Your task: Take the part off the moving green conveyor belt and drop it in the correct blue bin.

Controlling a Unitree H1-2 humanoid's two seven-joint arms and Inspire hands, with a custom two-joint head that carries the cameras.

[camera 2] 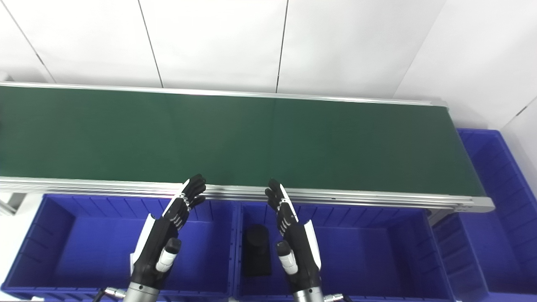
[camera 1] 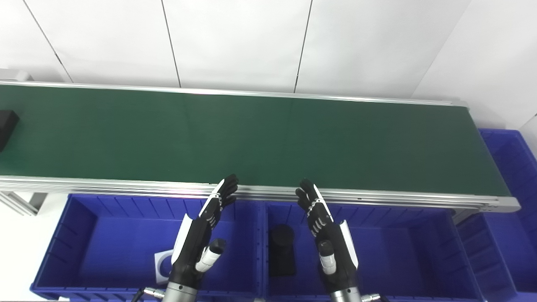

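One black part [camera 1: 7, 126] rides conveyor belt [camera 1: 260, 138] at far left end, half out of view. Left hand [camera 1: 200, 239] and right hand [camera 1: 326, 239] hover below belt's near rail, fingers spread, empty. Risk: late reach misses moving part; wrong blue bin [camera 1: 63, 235] chosen.
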